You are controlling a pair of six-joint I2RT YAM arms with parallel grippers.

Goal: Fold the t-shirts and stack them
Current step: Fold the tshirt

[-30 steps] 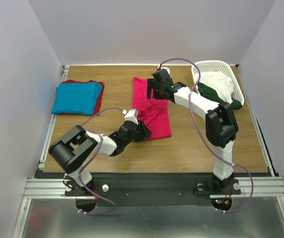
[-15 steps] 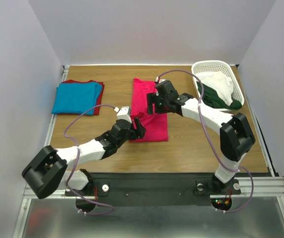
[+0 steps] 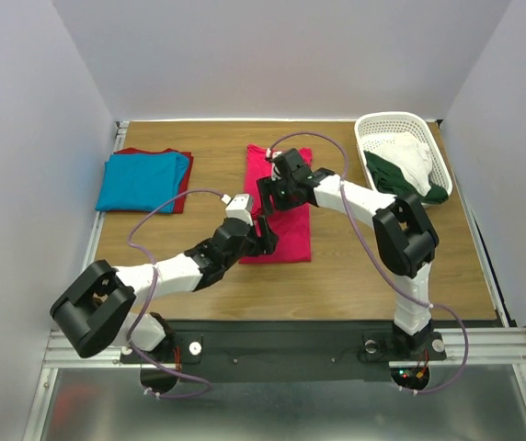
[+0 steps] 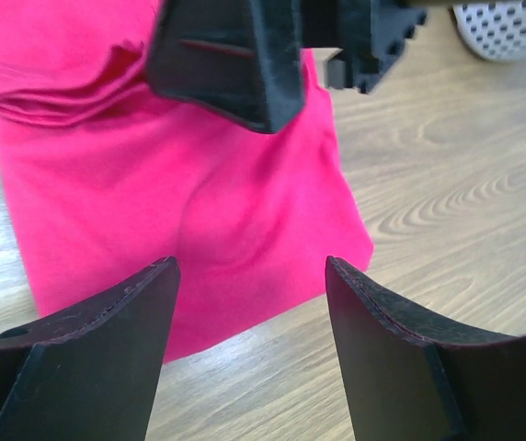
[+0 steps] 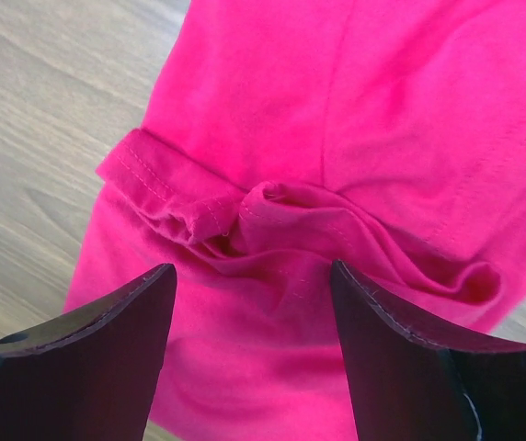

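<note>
A bright pink t-shirt (image 3: 292, 234) lies lengthwise at the middle of the table. Its sleeve is bunched into a fold (image 5: 245, 216) on top. My left gripper (image 3: 265, 235) is open just above the shirt's near hem (image 4: 189, 230), with nothing between its fingers. My right gripper (image 3: 268, 195) hangs open over the bunched sleeve, jaws on either side of pink cloth (image 5: 272, 110) but apart from it. A folded turquoise-blue t-shirt (image 3: 142, 181) rests on a dark red one (image 3: 181, 199) at the far left.
A white lattice basket (image 3: 394, 122) at the far right holds white and dark green clothes (image 3: 408, 170). Its corner (image 4: 511, 26) shows in the left wrist view, and the right gripper's black body (image 4: 235, 55) hangs close ahead of my left fingers.
My left gripper has opened and risen above the shirt's near-left edge. The right gripper has come nearer and leftward over the shirt's middle, its jaws a little narrower.
</note>
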